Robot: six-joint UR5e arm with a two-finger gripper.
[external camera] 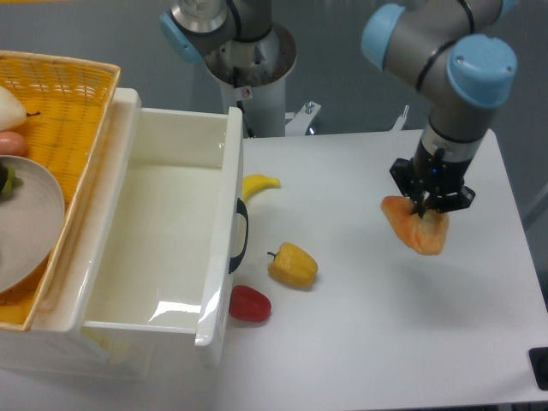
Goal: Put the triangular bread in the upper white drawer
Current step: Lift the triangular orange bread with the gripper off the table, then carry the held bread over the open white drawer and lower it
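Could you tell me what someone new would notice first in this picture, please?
Probably the tool, shut on the orange-tan wedge-shaped toy bread at the right of the white table. Next, the large glossy white plastic drawer, pulled open at left, with nothing visible inside.

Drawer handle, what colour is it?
Dark, near black, the curved handle on the white drawer front; seen in the fixed camera view.

Large glossy white plastic drawer (163, 248) at left reflects light; the yellow woven basket (73, 94) looks rough; the white table (385, 325) is matt.
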